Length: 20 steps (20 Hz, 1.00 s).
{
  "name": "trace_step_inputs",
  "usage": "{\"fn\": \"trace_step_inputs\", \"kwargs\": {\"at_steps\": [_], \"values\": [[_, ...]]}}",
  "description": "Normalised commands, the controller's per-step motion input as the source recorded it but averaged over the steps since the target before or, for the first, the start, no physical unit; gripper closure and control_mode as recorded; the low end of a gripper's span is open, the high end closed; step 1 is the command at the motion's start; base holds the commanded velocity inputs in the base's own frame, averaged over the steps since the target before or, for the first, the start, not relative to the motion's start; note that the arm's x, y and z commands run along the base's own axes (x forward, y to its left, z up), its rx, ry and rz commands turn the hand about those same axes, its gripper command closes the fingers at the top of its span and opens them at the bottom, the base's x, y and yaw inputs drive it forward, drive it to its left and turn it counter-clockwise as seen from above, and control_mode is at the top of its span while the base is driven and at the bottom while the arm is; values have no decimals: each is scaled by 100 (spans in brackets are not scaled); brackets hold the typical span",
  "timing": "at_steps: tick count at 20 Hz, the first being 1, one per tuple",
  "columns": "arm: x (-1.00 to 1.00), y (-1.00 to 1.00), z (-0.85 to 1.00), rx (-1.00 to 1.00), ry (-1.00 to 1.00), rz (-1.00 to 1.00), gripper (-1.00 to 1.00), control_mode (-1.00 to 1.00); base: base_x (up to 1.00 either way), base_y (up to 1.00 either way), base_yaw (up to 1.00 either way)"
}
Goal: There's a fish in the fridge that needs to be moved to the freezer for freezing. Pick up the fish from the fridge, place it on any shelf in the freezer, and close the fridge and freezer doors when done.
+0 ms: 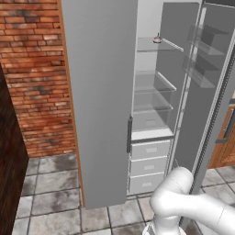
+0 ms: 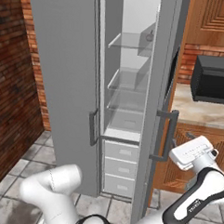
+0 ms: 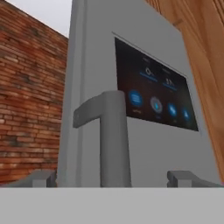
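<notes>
A white robot arm works at a tall grey side-by-side unit in a brick-walled kitchen, its gripper (image 3: 112, 180) spread wide and holding nothing, level with the bar handle (image 3: 114, 140) of the fridge door (image 2: 156, 107). In the hand view the 2 dark fingertips (image 3: 41, 178) stand well apart, 1 on each side of the handle and touching neither side of it. The dark touchscreen panel (image 3: 151, 89) lies just beside the handle, on the door's outer face.

The fridge (image 1: 153, 114) stands open, its door swung out toward the wooden cabinets (image 2: 207, 26). The fish (image 1: 157, 38), a tiny pale pinkish object, rests on the top glass shelf (image 1: 156, 46) inside the fridge, near that shelf's back edge in the left base view; in the right base view it shows as a small dark speck high inside the fridge, at the far end of the same shelf. 2 more clear shelves sit below the fish, and 3 white drawers (image 1: 149, 165) are stacked under those.

The freezer door (image 1: 101, 101), plain and grey, is beside the fridge on the brick-wall side, its own vertical handle (image 1: 129, 134) next to the fridge opening. A black microwave (image 2: 212, 79) sits on the counter beyond the fridge door.
</notes>
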Motion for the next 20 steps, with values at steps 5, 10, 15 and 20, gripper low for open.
{"fn": "trace_step_inputs", "kwargs": {"at_steps": [5,10,15,20], "values": [[1,20,0,0,6,11,-100,-100,0,0,0],[6,12,-10,0,4,14,-100,-100,0,0,0],[18,-5,-23,0,9,8,-100,-100,0,0,0],[28,-26,-12,0,12,0,-100,-100,0,0,0]]}}
